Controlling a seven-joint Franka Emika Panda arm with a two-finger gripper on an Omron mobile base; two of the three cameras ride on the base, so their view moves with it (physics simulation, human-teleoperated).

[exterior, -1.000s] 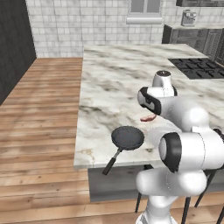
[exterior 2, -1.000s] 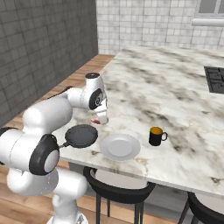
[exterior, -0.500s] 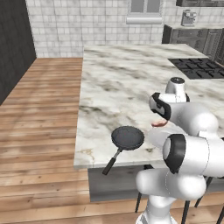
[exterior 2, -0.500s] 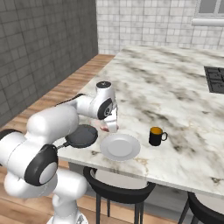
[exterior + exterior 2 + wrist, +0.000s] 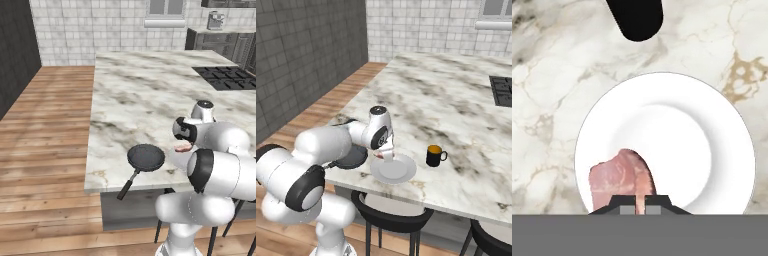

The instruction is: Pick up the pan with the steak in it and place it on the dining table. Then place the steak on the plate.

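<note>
Above the plate (image 5: pixel 677 145) I see the steak (image 5: pixel 623 180) hanging from my gripper (image 5: pixel 640 204), jaws pinched tight on its upper edge. The empty pan (image 5: pixel 145 157) sits just beside the plate on the dining table (image 5: pixel 135 95).

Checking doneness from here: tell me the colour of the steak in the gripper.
Pink-red, with a pale fatty streak: the steak looks raw. The hand view shows it best, above the plate.

base views flank the arm; hand view looks down on plate (image 5: pixel 667 145).
</note>
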